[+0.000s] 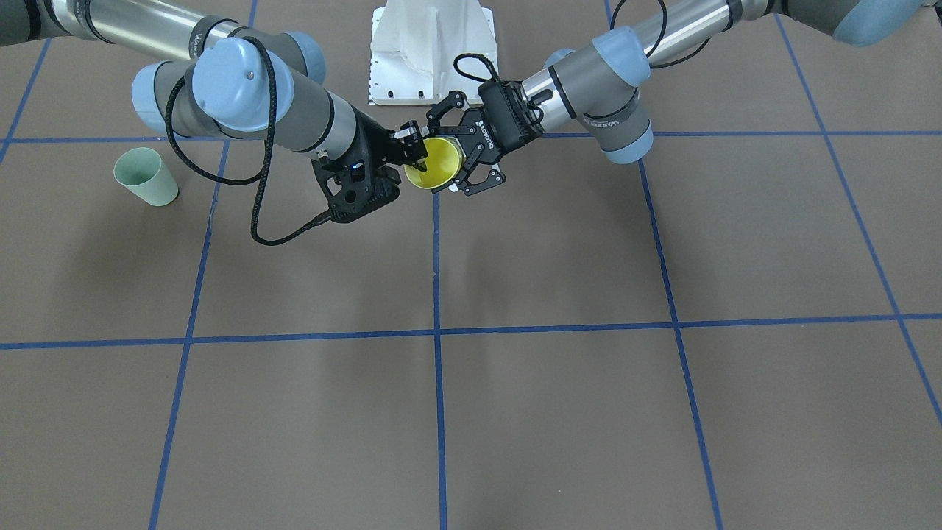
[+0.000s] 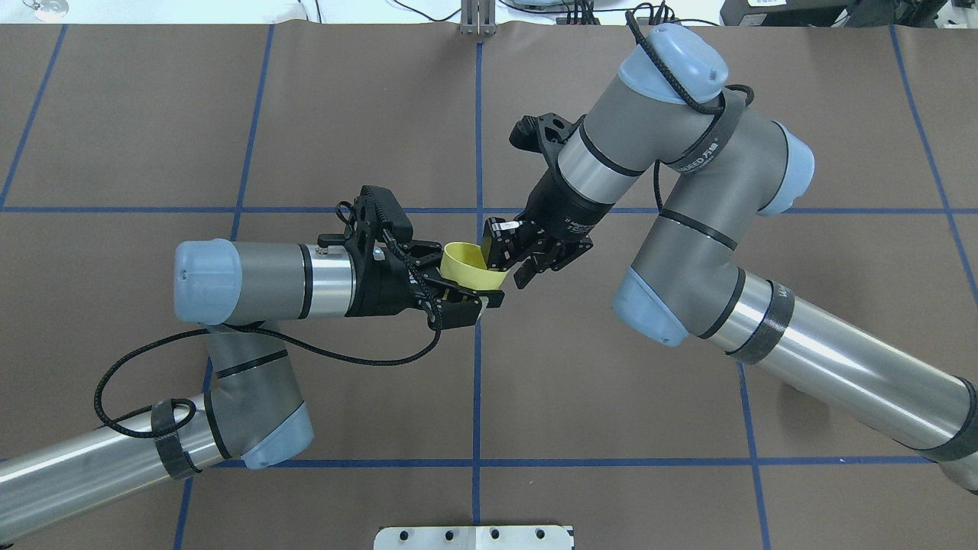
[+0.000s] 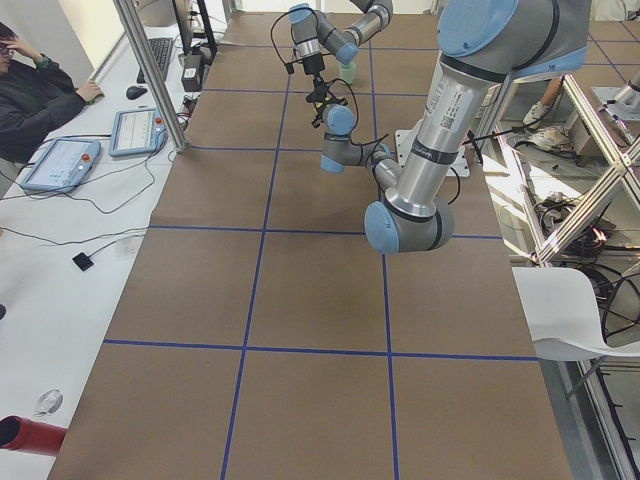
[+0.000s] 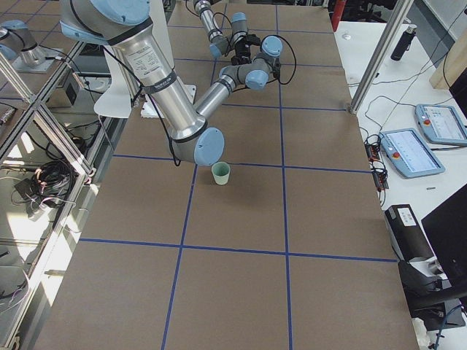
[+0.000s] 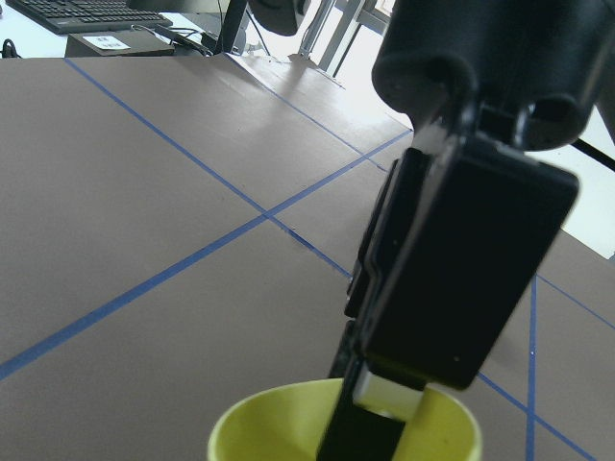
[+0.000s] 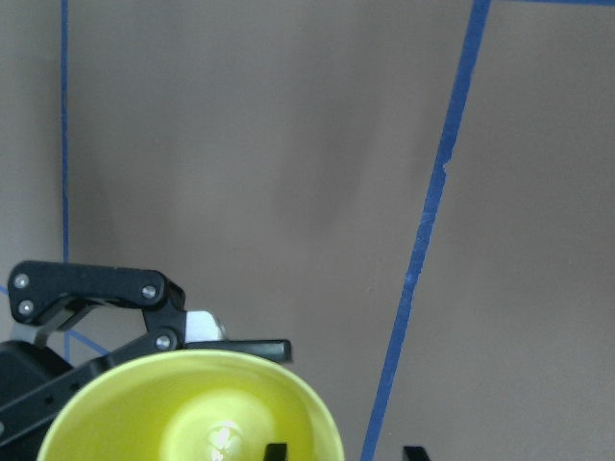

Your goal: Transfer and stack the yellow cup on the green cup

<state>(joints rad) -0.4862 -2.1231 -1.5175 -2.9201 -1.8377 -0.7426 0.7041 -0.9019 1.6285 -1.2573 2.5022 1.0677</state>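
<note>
Handover in mid-air, noted left to right from the camera facing the robot. Far left: green cup (image 1: 146,177), upright on the table (image 1: 559,412), mouth up, well apart from both grippers and on the right arm's side. Centre-left: right gripper (image 1: 413,146), one finger inside the mouth of the yellow cup (image 1: 434,163) and one outside, astride the rim wall; apparently parted and not yet pressed on it, though only the fingertips' ends in the right wrist view to go by. Centre: yellow cup off the table, tilted but nearer upright than level, long axis steep across the left gripper's fingers, mouth toward the right gripper, base toward the left. Just right of it: left gripper (image 1: 455,153), clamped across the cup's body and carrying it. Judged next: pinch on the rim by the right, release by the left, then carry toward the green cup, away to the view's left, with a turn of the yellow cup to base-down before lowering. Nearer arm for that leg: the right.
</note>
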